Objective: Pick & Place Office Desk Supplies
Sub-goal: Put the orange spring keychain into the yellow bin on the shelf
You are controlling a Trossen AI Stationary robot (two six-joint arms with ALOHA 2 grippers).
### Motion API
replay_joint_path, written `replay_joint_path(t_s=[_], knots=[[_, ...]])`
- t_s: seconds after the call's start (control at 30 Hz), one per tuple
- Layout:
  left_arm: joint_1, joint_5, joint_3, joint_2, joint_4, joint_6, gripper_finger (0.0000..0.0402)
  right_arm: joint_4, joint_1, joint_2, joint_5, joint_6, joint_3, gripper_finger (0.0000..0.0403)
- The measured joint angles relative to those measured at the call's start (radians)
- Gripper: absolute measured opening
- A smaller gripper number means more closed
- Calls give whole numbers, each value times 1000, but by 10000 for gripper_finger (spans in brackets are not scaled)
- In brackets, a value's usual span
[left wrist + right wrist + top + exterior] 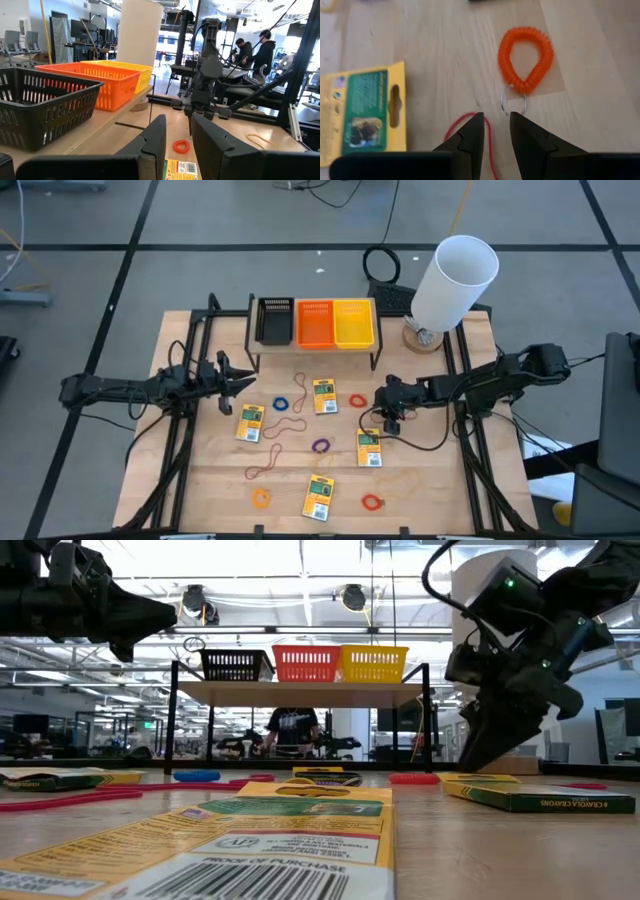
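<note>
Currently listed: one orange coiled loop [526, 54] with a thin metal ring [512, 105], lying flat on the table [440, 500] directly ahead of your right gripper [496, 131], whose jaws are parted narrowly and holding nothing. Likely light, springy, soft; pinch across the coil, not the ring. Left gripper [176, 137] hovers near the bins, likewise slightly parted, empty.
</note>
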Motion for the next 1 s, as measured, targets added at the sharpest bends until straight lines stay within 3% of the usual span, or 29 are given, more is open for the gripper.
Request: replay_joint_path(t_s=[1.0], knots=[[0, 0, 0, 0, -1, -18, 81, 83, -9, 32, 46, -2, 0, 86]])
